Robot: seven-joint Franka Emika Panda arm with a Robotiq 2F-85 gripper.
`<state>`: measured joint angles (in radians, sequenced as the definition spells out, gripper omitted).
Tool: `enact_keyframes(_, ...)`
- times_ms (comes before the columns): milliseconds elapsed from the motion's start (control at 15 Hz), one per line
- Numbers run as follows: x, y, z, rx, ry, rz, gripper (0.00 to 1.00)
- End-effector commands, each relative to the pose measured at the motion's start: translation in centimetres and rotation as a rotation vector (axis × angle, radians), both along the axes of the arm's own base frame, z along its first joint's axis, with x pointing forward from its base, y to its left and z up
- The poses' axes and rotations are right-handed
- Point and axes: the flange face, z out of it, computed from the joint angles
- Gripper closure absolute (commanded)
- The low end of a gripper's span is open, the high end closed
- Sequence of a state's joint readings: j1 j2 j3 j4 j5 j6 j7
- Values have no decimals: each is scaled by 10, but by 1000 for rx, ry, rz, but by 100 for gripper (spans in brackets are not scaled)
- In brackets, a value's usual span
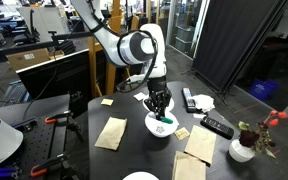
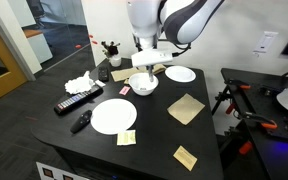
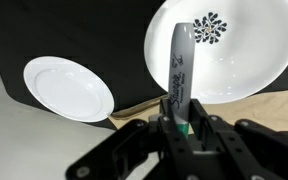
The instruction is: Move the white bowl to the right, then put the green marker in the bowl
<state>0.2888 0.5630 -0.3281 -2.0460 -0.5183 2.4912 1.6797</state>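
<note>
Nearest in the wrist view, the gripper [image 3: 181, 128] is seen clamped on the green marker [image 3: 179, 70] — a grey barrel with black lettering, green only at the pinched end. It's held butt-first over the white bowl [image 3: 244, 75]. The bowl move is presumably done, so only the drop is left. Contact with the bowl can't be judged. The bowl is shallow, with a dark flowery mark at centre — a plain plate [image 3: 69, 88] is seen further left.
</note>
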Motion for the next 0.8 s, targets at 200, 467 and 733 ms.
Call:
enact_keyframes(200, 16, 3, -24, -23, -45, -36, 94)
enact_keyframes(467, 24, 4, -35, -33, -52, -55, 94)
enact_keyframes(733, 32, 5, -39, -36, -60, -64, 76)
